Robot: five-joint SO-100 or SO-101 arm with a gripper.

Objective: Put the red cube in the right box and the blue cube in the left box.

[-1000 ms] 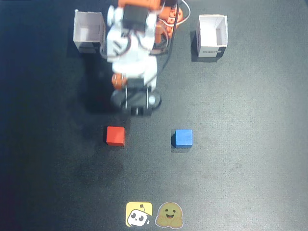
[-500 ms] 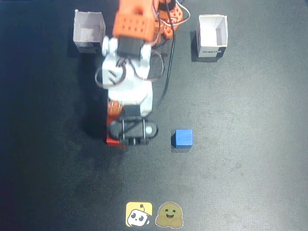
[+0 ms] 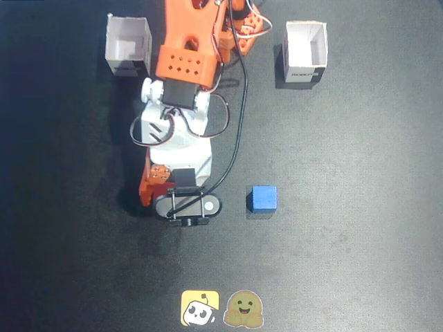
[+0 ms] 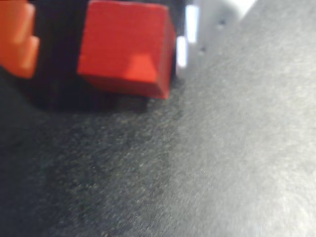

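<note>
Red matte cube (image 4: 126, 49) sits on the dark tabletop (image 4: 222, 163), and we've got our gripper (image 3: 160, 194) down around it: orange finger (image 4: 17, 37) off one side with a gap, white finger (image 4: 190, 32) close on the other. Jaws are spread, nothing gripped, so we judge a squeeze comes next. Over in the fixed view, the blue matte cube (image 3: 264, 198) waits just beside, and both white card boxes (image 3: 128, 45) (image 3: 305, 50) stand open-topped at the far edge, ready to receive.
</note>
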